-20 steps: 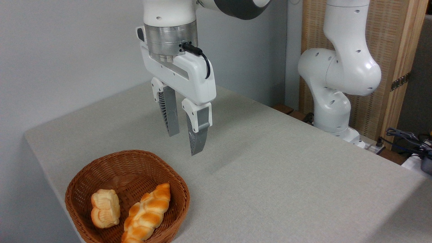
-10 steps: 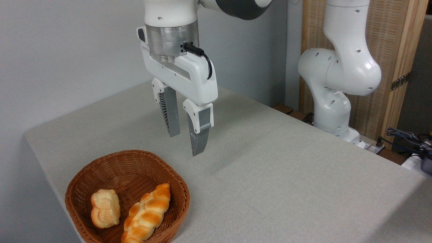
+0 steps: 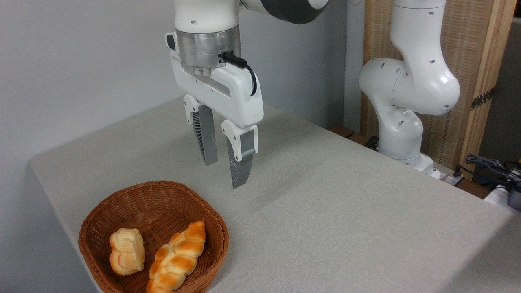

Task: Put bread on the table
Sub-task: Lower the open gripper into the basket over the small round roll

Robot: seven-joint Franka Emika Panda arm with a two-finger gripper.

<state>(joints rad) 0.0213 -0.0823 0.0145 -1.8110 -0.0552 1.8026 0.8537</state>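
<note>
Since a moment ago my fingers [image 3: 224, 175] have drifted only a touch to the right; nothing else has moved. They hang released and empty above the counter [image 3: 325, 211]. The basket [image 3: 122, 203] is cut off at the bottom edge, as is the braided loaf [image 3: 177, 256]. The bread [image 3: 127, 251] lies in the basket, below and left of my fingers, well apart.

one bun [image 3: 127, 251], one braided loaf [image 3: 178, 257] (both basketed)
</note>
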